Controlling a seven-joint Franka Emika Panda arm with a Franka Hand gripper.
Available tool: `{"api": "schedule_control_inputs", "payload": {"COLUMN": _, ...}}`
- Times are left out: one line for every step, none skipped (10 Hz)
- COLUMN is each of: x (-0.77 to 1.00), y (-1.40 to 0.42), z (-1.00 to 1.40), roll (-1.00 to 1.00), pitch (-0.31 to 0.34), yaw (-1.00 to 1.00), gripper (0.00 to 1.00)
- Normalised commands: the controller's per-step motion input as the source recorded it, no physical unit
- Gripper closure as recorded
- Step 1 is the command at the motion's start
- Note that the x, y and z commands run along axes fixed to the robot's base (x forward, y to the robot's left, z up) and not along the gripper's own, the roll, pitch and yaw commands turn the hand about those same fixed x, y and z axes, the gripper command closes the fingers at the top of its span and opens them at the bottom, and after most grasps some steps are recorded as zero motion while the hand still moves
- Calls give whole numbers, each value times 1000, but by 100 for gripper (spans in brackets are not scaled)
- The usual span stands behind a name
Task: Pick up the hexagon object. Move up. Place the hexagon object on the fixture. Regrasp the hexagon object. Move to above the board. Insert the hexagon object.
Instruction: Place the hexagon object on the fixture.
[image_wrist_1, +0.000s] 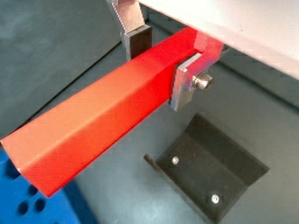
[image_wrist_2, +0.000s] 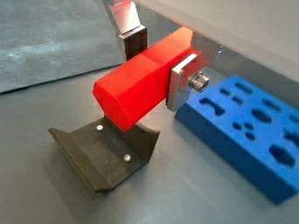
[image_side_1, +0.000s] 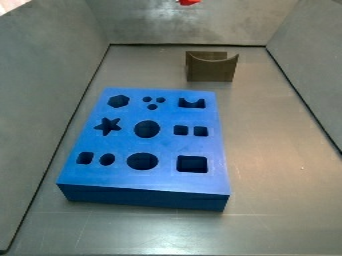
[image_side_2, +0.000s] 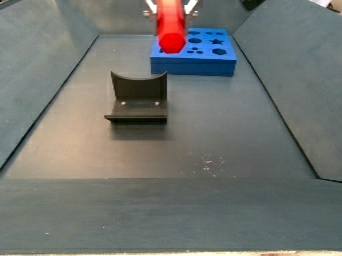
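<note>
The floor (image_side_1: 281, 130) is a dark grey, matt sheet. Plain grey walls rise around it in both side views: a back wall (image_side_1: 134, 20) at 12 o'clock, a left wall (image_side_1: 40, 100) at 9 o'clock and a right wall (image_side_2: 301, 90) at 3 o'clock. A few small pale specks (image_side_2: 207, 160) lie on the floor at about 5 o'clock from its middle. A pale strip (image_side_2: 171, 252) runs along the edge at 6 o'clock.

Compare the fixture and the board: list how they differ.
The fixture is small and dark olive-grey; the board is large and blue. The fixture has one curved notch on top; the board has many shaped holes. Both rest on the floor, while the gripper holds the hexagon object above.
</note>
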Motion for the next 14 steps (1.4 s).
{"api": "schedule_control_inputs", "payload": {"x": 972, "y": 129, "z": -29, "roll": -781, "pitch": 247, "yaw": -40, "gripper": 100}}
{"api": "schedule_control_inputs", "payload": {"x": 917, "y": 105, "z": -24, "roll": -678, "pitch": 224, "yaw": -76, "gripper": 100}}
{"api": "schedule_control_inputs", "payload": {"x": 784, "y": 71, "z": -15, "roll": -417, "pitch": 167, "yaw": -119, "gripper": 100}}
{"api": "schedule_control_inputs", "payload": {"x": 729, "y": 65, "z": -16, "roll": -312, "pitch": 148, "yaw": -125, "gripper": 100}}
{"api": "schedule_control_inputs", "payload": {"x": 613, "y": 39, "z": -4, "roll": -209, "pitch": 107, "yaw": -123, "gripper": 100}}
{"api": "schedule_control_inputs", "payload": {"x": 517, "y": 42, "z": -10, "roll": -183, "pitch": 85, "yaw": -108, "gripper": 100}}
{"api": "schedule_control_inputs", "payload": {"x": 403, "y": 36, "z": -6, "roll": -166, "pitch": 72, "yaw": -91, "gripper": 100}}
{"api": "schedule_control_inputs", "payload": {"x": 323, "y": 30, "z": -5, "roll": -160, "pitch": 72, "yaw": -79, "gripper": 100}}
{"api": "schedule_control_inputs", "payload": {"x": 226, "y": 30, "z": -4, "roll": -156, "pitch": 80, "yaw": -63, "gripper": 100}}
{"api": "schedule_control_inputs", "payload": {"x": 182, "y": 29, "z": -5, "roll": -154, "pitch": 83, "yaw": -56, "gripper": 100}}
{"api": "schedule_control_inputs", "payload": {"x": 135, "y": 72, "z": -1000, "roll": -1000, "pitch": -26, "yaw": -120, "gripper": 100}}
{"api": "schedule_control_inputs", "payload": {"x": 129, "y": 76, "z": -1000, "roll": -1000, "pitch": -33, "yaw": -125, "gripper": 100}}
{"api": "schedule_control_inputs", "payload": {"x": 140, "y": 87, "z": -1000, "roll": -1000, "pitch": -20, "yaw": -126, "gripper": 100}}
{"api": "schedule_control_inputs", "payload": {"x": 149, "y": 87, "z": -1000, "roll": -1000, "pitch": 4, "yaw": -119, "gripper": 100}}
